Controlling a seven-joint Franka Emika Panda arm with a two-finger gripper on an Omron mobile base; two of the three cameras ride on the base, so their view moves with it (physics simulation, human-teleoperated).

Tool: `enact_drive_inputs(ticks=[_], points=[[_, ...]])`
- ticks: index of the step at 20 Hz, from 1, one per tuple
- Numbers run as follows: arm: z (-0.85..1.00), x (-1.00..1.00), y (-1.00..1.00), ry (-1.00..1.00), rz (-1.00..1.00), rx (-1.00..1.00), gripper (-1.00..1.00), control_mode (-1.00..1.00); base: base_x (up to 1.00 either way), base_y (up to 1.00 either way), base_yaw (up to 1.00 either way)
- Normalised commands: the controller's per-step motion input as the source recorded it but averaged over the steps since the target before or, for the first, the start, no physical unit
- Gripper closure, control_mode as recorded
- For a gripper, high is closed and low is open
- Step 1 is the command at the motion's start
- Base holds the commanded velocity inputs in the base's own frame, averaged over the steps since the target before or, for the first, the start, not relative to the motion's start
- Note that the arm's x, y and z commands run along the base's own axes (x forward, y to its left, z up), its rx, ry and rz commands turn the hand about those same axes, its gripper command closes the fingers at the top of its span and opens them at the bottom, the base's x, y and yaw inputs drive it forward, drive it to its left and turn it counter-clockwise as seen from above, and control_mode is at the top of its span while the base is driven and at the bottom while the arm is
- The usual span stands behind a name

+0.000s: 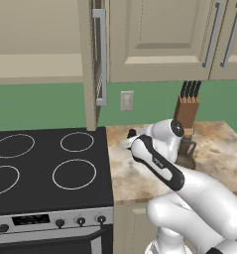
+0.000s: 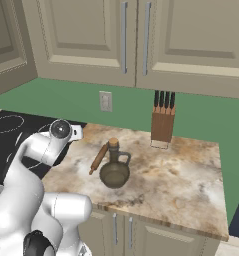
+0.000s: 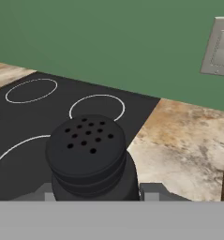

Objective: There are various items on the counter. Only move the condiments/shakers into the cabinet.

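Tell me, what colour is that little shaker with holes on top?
The small shaker is black all over, holes included; the hand view shows it best.

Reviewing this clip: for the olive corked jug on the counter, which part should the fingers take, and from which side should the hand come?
Probably the narrow neck just under the cork, coming down from above. The dark olive corked jug stands upright on the counter; its belly looks wide and round, likely too broad for the fingers. The rolling pin lies close on the stove side and the loop handle sits opposite, so a top approach keeps clear of both.
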Motion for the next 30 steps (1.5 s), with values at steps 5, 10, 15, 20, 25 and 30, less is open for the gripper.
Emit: enact_drive_inputs(ticks=[5,10,15,20,25,30], points=[[1.0,-0.07,-0.32,-0.01,-0.02,0.0,1.0,-1.0,0.0,0.0,0.0],[1.0,-0.16,-0.31,0.0,-0.02,0.0,1.0,-1.0,0.0,0.0,0.0],[0.73,-0.6,-0.04,-0.06,0.0,0.0,1.0,-1.0,0.0,0.0,0.0],[0.16,-0.64,-0.06,-0.08,-0.02,0.0,1.0,-1.0,0.0,0.0,0.0],[-0.11,-0.51,-0.01,-0.13,-0.01,0.0,1.0,-1.0,0.0,0.0,0.0],[-0.28,-0.07,0.0,0.0,0.0,0.0,1.0,-1.0,0.0,0.0,0.0]])
